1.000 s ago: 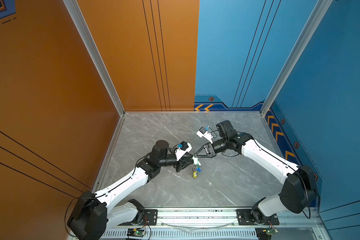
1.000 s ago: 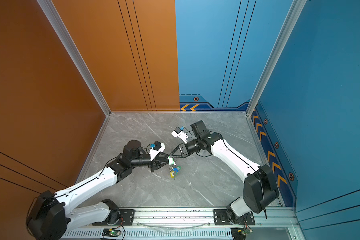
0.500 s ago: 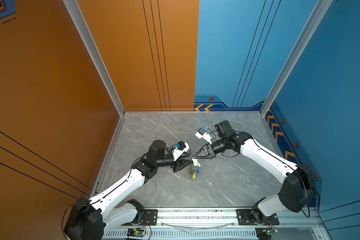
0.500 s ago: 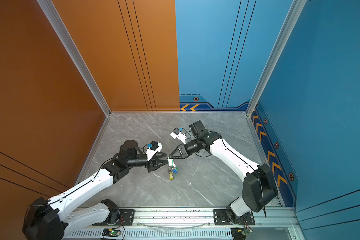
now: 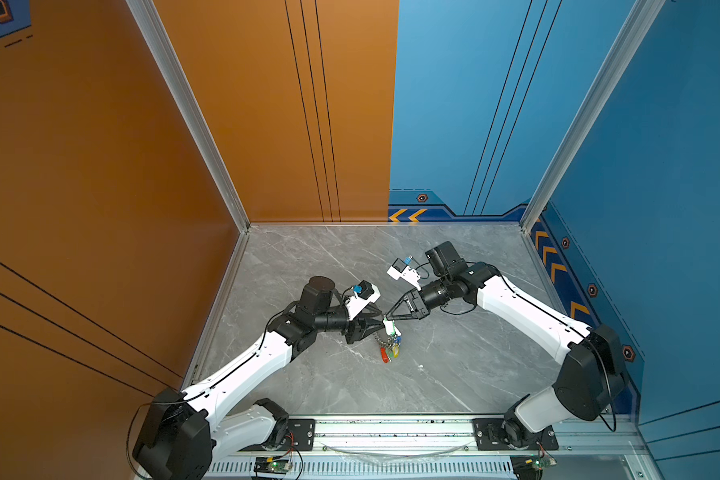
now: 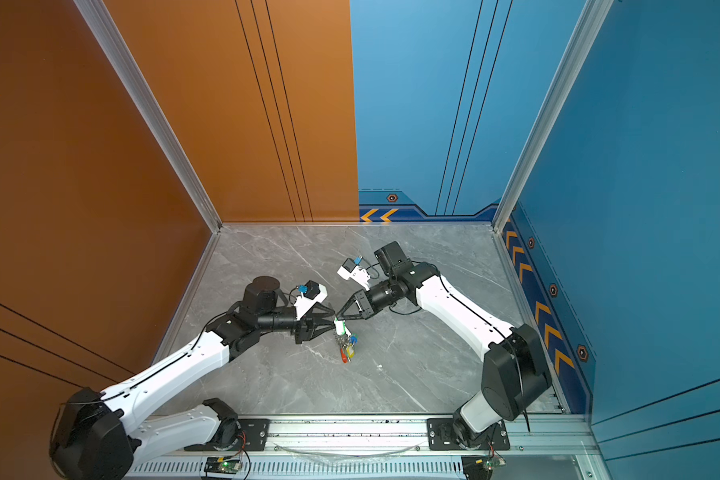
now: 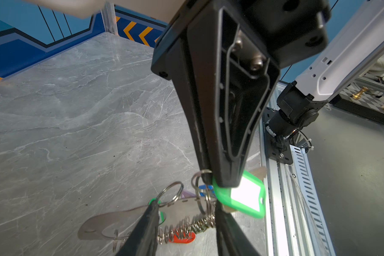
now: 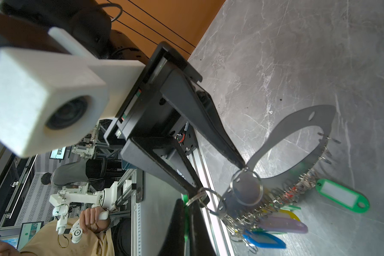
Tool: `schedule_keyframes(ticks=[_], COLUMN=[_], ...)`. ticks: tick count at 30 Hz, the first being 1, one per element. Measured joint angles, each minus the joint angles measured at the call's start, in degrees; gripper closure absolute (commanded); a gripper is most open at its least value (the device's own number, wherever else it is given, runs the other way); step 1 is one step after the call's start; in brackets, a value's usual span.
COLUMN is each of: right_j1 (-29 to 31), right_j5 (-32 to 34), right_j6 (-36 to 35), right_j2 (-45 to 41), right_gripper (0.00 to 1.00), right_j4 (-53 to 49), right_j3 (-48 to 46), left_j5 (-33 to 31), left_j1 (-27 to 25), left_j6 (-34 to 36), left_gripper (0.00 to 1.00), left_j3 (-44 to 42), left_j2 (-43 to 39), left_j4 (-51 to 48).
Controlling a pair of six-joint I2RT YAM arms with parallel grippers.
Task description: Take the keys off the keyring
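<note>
Left wrist view, right tool (image 7: 224,182) clenched on green tag (image 7: 246,196), left tool (image 7: 185,205) parted astride keyring (image 7: 120,216), grip unclear

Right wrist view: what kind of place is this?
Probably a robotics lab: an orange wall panel beside the grey tabletop, other small robot arms beyond its edge, and a person holding one.
</note>
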Motion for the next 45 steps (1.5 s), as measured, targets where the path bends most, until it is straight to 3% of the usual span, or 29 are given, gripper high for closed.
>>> schedule_keyframes(ticks=[5,16,45], right_j1=[0.96,0.87,-2.73], right_j5=[0.13,1.64,2.4], right_j6=[-0.81,-2.51,-2.82], right_j2=[0.44,1.42,-2.32], right_gripper=[1.0,1.0,1.0], right_j4=[-0.66,-1.14,-0.87], right_j3=[0.31,1.16,-2.1], left_j5=[-0.35,-0.42,-2.58], left_j1=[-0.15,-0.92,-0.85], left_j6=[0.28,1.03,-0.22], left_gripper=[0.69,1.0,1.0], left_j3=[0.5,0.5,-0.92], left_j2=[0.02,-0.28,-3.41], left_j4=[-0.09,-1.14,4.0])
